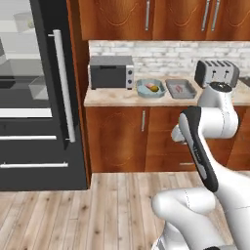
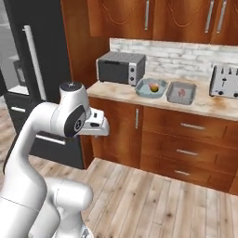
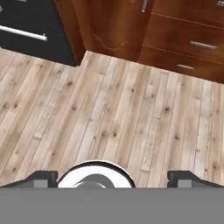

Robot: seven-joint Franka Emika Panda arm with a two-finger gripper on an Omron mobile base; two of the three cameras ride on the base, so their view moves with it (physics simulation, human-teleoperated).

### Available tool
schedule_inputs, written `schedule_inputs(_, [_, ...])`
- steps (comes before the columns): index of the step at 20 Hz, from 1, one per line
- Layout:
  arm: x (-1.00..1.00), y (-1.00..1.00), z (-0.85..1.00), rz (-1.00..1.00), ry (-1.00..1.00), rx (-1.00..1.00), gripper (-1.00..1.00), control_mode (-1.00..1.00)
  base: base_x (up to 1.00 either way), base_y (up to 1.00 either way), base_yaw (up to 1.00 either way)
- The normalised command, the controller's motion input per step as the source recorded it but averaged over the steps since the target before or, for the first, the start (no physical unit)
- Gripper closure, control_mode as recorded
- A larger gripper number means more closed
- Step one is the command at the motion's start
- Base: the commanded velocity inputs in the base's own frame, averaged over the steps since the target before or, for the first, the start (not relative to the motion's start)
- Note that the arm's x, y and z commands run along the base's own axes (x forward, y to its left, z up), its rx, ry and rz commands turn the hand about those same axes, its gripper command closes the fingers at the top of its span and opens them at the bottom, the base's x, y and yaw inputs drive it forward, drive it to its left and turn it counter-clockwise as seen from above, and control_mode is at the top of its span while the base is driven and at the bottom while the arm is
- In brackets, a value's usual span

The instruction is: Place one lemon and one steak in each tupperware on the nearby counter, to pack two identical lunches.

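Nearest, the gripper [image 3: 112, 178] is seen in the hand view with its two dark finger tips spread wide at the bottom corners, nothing between them, directed down at a floor of pale, knotted wooden planks [image 3: 109, 113]. Beyond the floor, brown wooden cabinet doors [image 2: 118, 130] with steel bar handles are seen, glossy and grained, and beside them a tall black refrigerator [image 1: 44, 97] with a long steel handle. Above the cabinets the counter [image 2: 204, 106] is laid as a beige, mottled stone-look slab. On it two shallow trays are set side by side, just beside each other, their long axes running from the counter's front edge toward the wall. In the pale blue-grey tupperware [image 2: 143, 93], nearer the toaster oven, a round orange-yellow lemon [image 2: 154, 87] is held, with something pink beside it in the left base view. In the greyer tupperware [image 2: 174, 96], a flat pink-red steak [image 2: 181, 92] is lying. A boxy grey toaster oven [image 2: 121, 67] is placed at one end, a silver slotted toaster [image 2: 225, 81] further along, and a whitish brick backsplash [image 2: 176, 53] is seen behind.
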Motion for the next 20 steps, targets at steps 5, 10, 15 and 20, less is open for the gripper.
schedule_inputs(5, [0.00,0.00,0.00,0.00,0.00,0.00,-1.00,1.00,0.22,1.00,0.51])
schedule_inputs(10, [0.00,0.00,0.00,0.00,0.00,0.00,-1.00,1.00,0.13,1.00,0.44])
schedule_inputs(15, [0.00,0.00,0.00,0.00,0.00,0.00,-1.00,1.00,0.51,1.00,0.28])
schedule_inputs(20, [0.00,0.00,0.00,0.00,0.00,0.00,-1.00,1.00,0.89,1.00,0.09])
